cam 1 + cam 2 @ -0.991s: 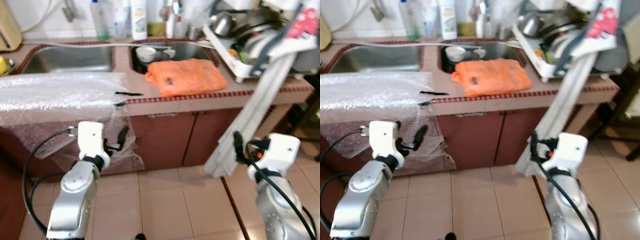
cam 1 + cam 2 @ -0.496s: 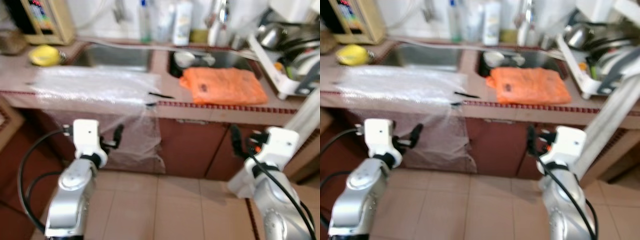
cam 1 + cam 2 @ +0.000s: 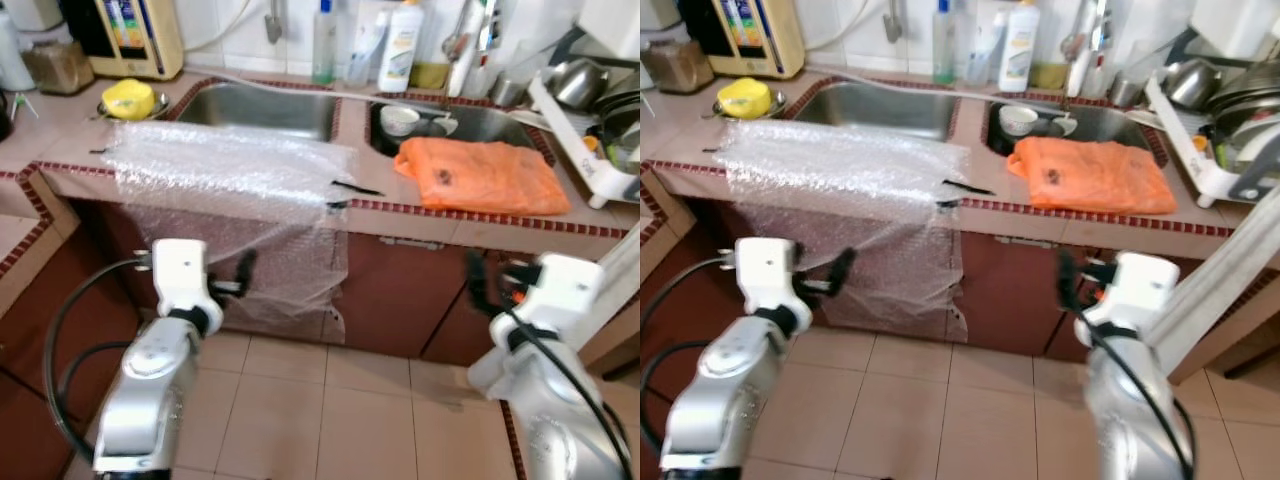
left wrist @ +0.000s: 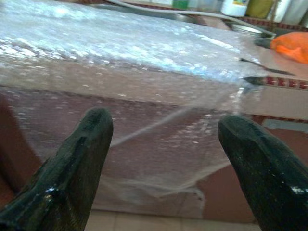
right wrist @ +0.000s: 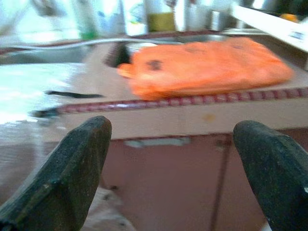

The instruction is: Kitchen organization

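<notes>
Crinkly clear bubble wrap (image 3: 230, 175); shiny steel sink (image 3: 265, 107); orange bag (image 3: 482, 177) (probably plastic).

Bright, even light across both eye views; white glare on the bubble wrap (image 3: 225, 165) over the bench (image 3: 400, 222). Slight motion blur at lower right around the right arm. Right wrist view soft and smeared throughout; left wrist view sharper, dim toward the bottom.

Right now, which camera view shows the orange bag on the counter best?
The right eye view shows the orange bag best: whole and sharp, lying flat on the counter's front edge beside the sink. The left eye view shows it equally whole. The right wrist view has it closer but blurred; the left wrist view catches just a corner.
</notes>
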Robot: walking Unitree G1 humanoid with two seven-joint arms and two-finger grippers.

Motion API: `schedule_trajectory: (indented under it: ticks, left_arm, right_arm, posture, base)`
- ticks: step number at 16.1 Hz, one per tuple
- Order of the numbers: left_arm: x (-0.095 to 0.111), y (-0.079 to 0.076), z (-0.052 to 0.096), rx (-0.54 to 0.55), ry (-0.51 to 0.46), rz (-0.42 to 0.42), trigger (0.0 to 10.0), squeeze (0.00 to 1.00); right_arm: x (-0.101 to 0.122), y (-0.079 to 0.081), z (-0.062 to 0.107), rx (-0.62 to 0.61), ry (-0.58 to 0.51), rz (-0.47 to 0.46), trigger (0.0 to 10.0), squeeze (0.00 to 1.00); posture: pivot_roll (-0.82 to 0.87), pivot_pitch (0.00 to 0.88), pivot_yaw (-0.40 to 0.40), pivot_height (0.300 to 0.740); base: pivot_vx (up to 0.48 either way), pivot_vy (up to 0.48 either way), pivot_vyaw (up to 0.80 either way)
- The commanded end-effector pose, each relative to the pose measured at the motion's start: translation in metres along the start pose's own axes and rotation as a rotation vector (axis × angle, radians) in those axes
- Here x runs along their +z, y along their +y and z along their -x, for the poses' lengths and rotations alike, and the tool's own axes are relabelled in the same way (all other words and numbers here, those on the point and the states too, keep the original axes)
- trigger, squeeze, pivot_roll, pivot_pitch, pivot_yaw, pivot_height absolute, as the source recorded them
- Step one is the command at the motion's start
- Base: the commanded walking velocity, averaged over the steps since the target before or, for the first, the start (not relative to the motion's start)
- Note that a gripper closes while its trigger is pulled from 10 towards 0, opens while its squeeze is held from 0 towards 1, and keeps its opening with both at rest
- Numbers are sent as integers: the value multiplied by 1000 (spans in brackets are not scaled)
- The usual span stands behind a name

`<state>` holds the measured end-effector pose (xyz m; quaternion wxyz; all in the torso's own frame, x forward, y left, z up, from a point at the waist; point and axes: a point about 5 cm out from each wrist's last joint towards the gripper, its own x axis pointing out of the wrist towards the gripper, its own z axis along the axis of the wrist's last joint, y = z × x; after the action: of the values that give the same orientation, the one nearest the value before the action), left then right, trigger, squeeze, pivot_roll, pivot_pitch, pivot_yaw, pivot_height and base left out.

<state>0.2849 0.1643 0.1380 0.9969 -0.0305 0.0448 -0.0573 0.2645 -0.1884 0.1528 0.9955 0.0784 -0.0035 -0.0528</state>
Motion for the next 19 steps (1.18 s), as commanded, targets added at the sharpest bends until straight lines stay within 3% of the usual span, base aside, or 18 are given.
schedule_trajectory:
  ticks: [1,3,9,15,18,19]
  left_arm:
    - [1,-5,-2,-18,3,7,10000,0]
    - [1,-5,-2,-23,6,10,10000,0]
    - [5,-4,-5,-20,3,10,10000,0]
    - [6,-4,-8,-19,1,1,10000,0]
    - [14,-4,-9,14,-73,-72,10000,0]
    - [19,-2,-9,35,-95,-40,10000,0]
  right_arm:
    - [5,-7,2,-29,-15,30,10000,0]
    - [5,-9,0,-68,-21,67,10000,0]
    - [8,-9,-2,-76,-34,12,10000,0]
    - [7,-7,-1,-71,-39,34,10000,0]
    - [7,-7,-1,-69,-42,33,10000,0]
    - [9,-5,-1,-53,-48,35,10000,0]
  posture:
    - [-1,55,-36,740]
    - [-2,54,-34,740]
    - [1,58,-32,740]
    - [1,56,-27,740]
    - [2,57,-29,740]
    - [3,57,-31,740]
  base:
    - [0,270,0]
    - [0,277,0]
    - [0,303,0]
    - [0,347,0]
    - [0,0,0]
    - [0,0,0]
